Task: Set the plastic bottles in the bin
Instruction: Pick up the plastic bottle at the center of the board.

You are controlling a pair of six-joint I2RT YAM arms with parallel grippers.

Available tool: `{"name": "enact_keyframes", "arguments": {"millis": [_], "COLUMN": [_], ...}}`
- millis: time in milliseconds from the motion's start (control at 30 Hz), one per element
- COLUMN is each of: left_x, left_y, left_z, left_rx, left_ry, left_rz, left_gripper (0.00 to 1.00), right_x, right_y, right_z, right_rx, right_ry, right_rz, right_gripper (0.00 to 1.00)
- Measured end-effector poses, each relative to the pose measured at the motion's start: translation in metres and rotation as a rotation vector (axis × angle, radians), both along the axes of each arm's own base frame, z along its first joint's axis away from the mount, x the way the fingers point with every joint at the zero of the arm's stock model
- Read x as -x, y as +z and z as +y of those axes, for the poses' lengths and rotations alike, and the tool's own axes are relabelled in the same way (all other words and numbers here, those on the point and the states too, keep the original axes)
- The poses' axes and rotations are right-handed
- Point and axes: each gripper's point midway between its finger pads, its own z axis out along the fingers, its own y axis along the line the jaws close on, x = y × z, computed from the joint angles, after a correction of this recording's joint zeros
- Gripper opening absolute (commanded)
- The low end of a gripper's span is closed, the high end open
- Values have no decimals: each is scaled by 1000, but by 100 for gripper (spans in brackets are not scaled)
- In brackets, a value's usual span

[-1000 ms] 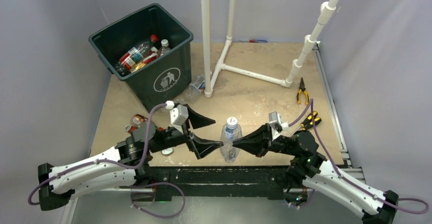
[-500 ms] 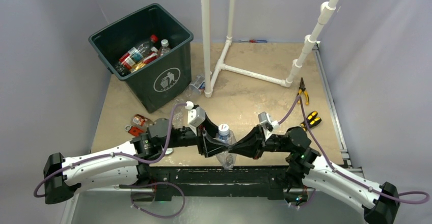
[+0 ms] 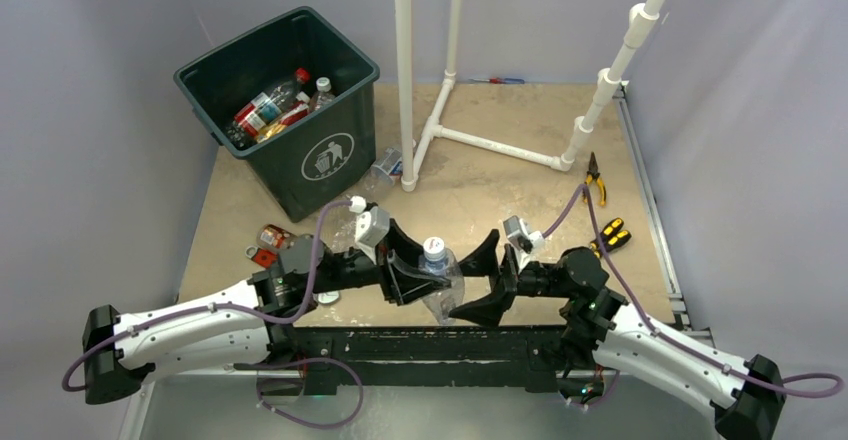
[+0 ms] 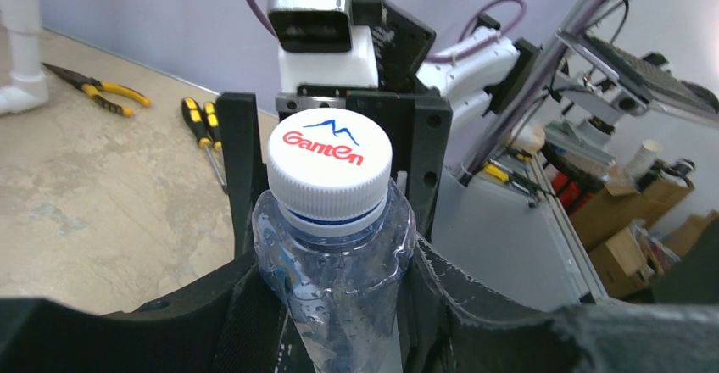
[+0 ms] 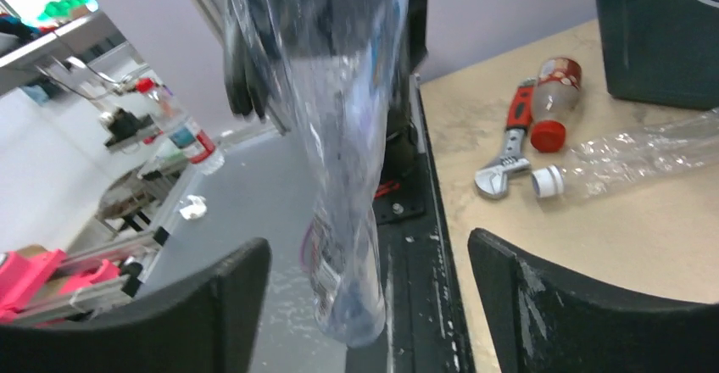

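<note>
Left wrist: left tool (image 4: 341, 322) hides clear bottle (image 4: 332, 229) below shoulder.

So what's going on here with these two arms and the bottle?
The left arm has its jaws clamped round the body of a clear bottle. The right arm has its jaws open beside it, not gripping. Several bottles lie in the green bin; others are on the table.
</note>
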Motion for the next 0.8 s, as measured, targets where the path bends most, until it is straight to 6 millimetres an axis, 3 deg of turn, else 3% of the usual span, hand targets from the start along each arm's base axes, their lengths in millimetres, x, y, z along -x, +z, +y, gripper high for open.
{"name": "enact_keyframes", "arguments": {"millis": [200,367,567,667,800], "left_x": [-23,-45,-62,-67,-72], "left_y": [25,38,34,35,44], "left_z": [13,7,1,4,14], "left_rx": [85,83,50,58,95], "left_ry": [156,252,329,364,410], "left_rz": [-3,29,98,119,132], "left_gripper": [0,0,0,0,0], "right_x": [-8,-26,-54,-67,-76], "right_y": [5,23,49,49,35], "right_z": [-2,-6,-15,-15,-8], "right_rx": [-15,-50,-106,-102,-56], "right_ry": [-55,-172,-342,-400,-426], "right_rz": [54,69,58,65,93], "right_gripper": [99,99,99,99,99]}}
